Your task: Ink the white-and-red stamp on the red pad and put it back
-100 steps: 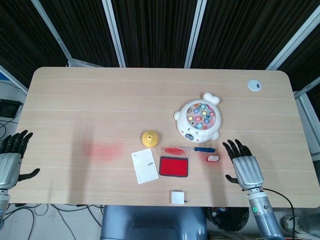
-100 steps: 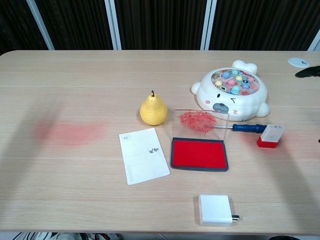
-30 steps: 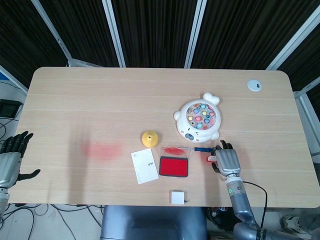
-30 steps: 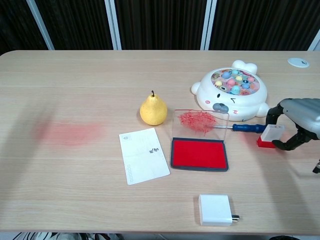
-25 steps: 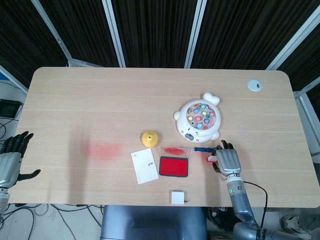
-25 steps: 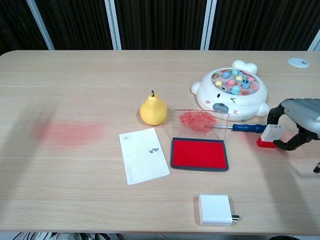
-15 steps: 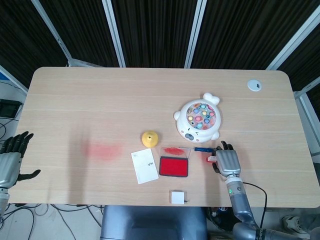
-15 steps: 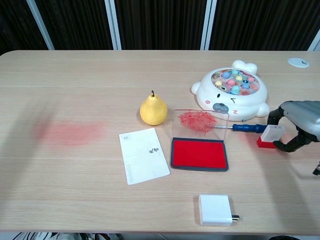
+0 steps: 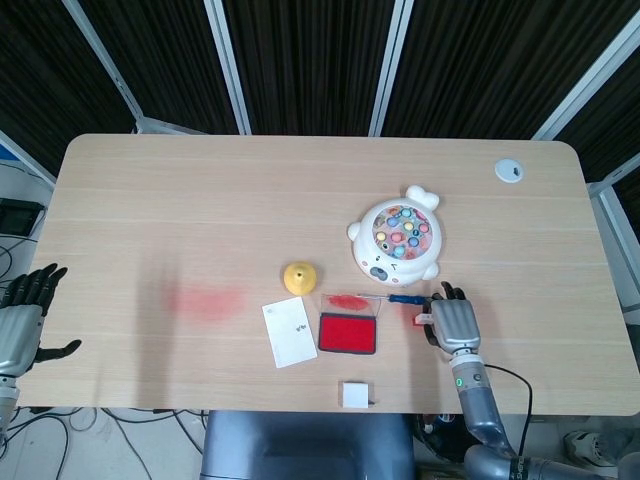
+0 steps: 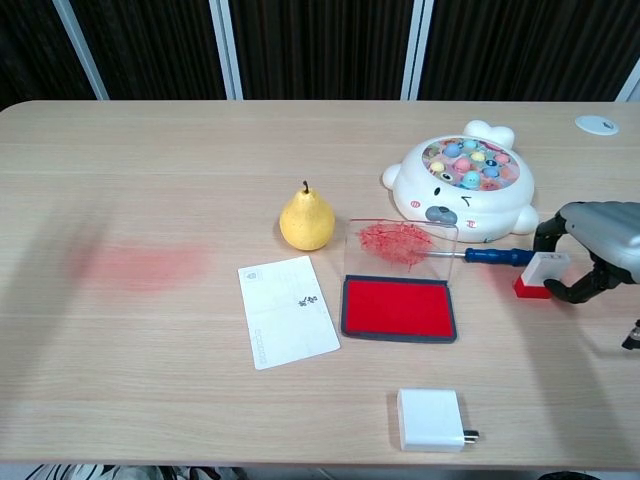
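Red ink on the pad (image 9: 347, 333) looks untouched from the head view, and the pad lies open near the front edge of the table (image 9: 150, 200), between a white card (image 9: 288, 331) and the stamp (image 9: 425, 317). The right hand (image 9: 455, 321) sits just beside the stamp with its fingers curled toward it; at this size I cannot tell whether they touch. The left hand (image 9: 20, 322) hangs off the left end of the table, fingers spread and holding nothing. A yellow pear (image 9: 298, 276), a white fishing toy (image 9: 397, 243) and a blue-handled screwdriver (image 9: 408, 298) lie close to the pad, and a white charger (image 9: 354, 394) sits at the front edge.

From the chest view, the stamp (image 10: 541, 274) stands on the table, red base down and white top up, well to the right of the pad (image 10: 400, 307). The right hand (image 10: 590, 250) arches over it, 1 finger (image 10: 545, 231) curving down behind the stamp and the thumb low in front of it, so the hand brackets the stamp. Whether it pinches it or only hovers around it, I cannot tell. The pad's clear lid (image 10: 400, 243) stands up at the back, smeared with red.

As I judge it, the task is barely begun: the grasp is being set. Lifting, pressing on the pad and returning the stamp all remain.
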### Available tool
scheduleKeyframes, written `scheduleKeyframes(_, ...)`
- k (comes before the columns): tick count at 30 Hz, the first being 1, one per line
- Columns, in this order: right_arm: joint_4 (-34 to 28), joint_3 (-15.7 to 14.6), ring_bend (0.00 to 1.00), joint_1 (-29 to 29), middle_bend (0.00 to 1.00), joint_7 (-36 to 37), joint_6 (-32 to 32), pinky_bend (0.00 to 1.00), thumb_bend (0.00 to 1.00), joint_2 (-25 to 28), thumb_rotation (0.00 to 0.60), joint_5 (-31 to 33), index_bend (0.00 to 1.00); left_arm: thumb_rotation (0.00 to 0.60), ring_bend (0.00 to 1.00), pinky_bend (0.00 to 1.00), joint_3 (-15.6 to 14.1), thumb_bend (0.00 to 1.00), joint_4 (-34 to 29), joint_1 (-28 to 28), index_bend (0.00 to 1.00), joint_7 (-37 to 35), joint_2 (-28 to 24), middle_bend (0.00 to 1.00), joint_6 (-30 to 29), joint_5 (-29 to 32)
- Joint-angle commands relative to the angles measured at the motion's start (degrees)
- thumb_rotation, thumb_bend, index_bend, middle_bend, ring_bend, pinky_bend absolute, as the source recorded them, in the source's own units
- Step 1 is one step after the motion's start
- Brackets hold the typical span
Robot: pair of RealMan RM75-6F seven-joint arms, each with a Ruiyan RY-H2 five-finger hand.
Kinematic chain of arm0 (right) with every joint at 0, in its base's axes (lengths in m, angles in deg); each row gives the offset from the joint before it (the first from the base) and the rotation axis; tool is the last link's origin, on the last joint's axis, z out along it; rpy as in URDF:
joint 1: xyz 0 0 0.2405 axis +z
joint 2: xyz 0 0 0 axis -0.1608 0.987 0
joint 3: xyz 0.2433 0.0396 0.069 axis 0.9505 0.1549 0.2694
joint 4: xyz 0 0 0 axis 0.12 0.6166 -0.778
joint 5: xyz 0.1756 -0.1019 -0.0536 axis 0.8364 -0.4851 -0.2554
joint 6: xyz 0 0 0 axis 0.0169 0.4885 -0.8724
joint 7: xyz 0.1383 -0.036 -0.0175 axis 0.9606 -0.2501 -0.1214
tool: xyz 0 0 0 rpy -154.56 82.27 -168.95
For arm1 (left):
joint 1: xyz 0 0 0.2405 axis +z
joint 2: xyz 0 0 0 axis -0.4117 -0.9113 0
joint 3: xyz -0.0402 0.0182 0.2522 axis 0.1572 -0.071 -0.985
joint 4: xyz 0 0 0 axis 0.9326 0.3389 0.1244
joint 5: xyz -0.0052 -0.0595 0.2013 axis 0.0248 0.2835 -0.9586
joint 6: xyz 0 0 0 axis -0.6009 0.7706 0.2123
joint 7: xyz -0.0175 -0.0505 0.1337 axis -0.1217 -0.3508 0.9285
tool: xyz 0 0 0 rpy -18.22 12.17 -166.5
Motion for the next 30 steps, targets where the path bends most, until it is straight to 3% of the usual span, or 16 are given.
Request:
scheduleKeyframes(1, 0.0, -0.1, 0.13, 0.1, 0.40, 0.1, 0.0, 0.18, 0.46, 0.0, 0.600, 0.0, 0.50, 0.600, 0.00, 0.00, 0.0, 0.00, 0.0, 0.0, 0.00, 0.0, 0.0, 0.00, 0.0, 0.0)
scheduleKeyframes(10, -0.1, -0.2, 0.17, 0.3, 0.42, 0.2, 0.0, 0.20, 0.48, -0.2, 0.600, 0.1, 0.51, 0.600, 0.00, 0.00, 0.0, 0.00, -0.2, -0.1, 0.00, -0.1, -0.1, 0.00, 0.3, 0.2)
scheduleKeyframes(14, 0.0, -0.4, 0.33, 0.3, 0.49, 0.7, 0.5, 0.31, 0.59, -0.3, 0.600, -0.9, 0.59, 0.600, 0.00, 0.00, 0.0, 0.00, -0.2, -0.1, 0.00, -0.1, -0.2, 0.00, 0.3, 0.4)
scheduleKeyframes(18, 0.3, -0.8, 0.42, 0.2, 0.56, 2.2, 1.3, 0.41, 0.66, -0.3, 0.600, -2.9, 0.66, 0.600, 0.00, 0.00, 0.0, 0.00, -0.3, -0.1, 0.00, -0.2, -0.2, 0.00, 0.3, 0.4)
scheduleKeyframes(30, -1.4, -2.7, 0.47, -1.0, 0.60, 9.7, 4.8, 0.43, 0.71, 2.3, 0.600, -12.3, 0.71, 0.600, 0.00, 0.00, 0.0, 0.00, -0.4, 0.0, 0.00, -0.2, -0.2, 0.00, 0.1, 0.4)
